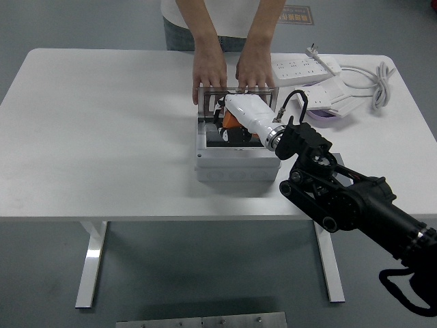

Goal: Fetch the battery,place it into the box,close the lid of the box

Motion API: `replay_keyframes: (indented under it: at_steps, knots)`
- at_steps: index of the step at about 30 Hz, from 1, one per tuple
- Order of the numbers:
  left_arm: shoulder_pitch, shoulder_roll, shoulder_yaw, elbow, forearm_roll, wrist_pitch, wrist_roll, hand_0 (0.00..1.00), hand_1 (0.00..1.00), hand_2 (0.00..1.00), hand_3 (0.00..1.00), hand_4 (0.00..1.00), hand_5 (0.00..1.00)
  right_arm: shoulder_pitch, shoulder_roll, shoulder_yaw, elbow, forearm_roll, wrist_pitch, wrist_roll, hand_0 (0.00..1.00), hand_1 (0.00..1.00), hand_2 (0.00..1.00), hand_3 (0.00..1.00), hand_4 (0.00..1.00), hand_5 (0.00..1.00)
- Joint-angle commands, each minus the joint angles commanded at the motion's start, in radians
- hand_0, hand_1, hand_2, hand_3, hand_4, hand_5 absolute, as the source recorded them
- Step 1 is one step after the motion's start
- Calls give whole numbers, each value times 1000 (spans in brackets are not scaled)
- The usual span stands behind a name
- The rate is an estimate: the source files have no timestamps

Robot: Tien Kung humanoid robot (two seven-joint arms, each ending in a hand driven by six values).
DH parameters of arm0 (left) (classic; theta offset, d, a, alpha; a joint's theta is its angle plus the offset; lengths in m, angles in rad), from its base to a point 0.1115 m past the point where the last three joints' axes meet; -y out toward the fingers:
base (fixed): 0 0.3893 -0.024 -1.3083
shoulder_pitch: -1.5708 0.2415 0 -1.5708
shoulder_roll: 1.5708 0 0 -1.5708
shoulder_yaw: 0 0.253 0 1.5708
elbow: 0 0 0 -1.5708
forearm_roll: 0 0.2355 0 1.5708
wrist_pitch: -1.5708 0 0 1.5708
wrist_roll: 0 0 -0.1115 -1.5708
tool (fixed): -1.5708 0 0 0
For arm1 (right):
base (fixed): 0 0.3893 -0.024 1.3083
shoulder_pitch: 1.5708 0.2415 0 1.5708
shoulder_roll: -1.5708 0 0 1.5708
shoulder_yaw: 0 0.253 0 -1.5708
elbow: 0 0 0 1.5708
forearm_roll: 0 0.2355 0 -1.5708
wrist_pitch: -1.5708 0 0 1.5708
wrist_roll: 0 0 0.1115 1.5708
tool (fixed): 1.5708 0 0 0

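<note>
The robot's right arm (341,198) is black, made of rounded links with round joint caps and silver screws. Its forearm is a glossy white shell behind a metal ring. The right hand (229,125) is black and white. A thin black cable (292,99) loops above the wrist.

The white table (102,137) carries a grey box (235,160) near its middle, with a white power strip (306,66) beyond and to the right of the box and its white cable (372,78) further right again.
</note>
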Motion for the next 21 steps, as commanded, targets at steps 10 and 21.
replay_keyframes:
  at_steps: [10, 21]
  knots:
    - [-4, 3, -6, 0, 11, -4, 0, 632, 698, 573, 541, 500, 2, 48, 23, -32, -70, 9, -21, 15, 137, 193, 237, 320, 281, 31]
    - [-8, 5, -8, 0, 17, -8, 0, 632, 698, 573, 541, 500, 2, 49, 48, -53, -128, 41, -53, 37, 137, 197, 241, 325, 301, 11]
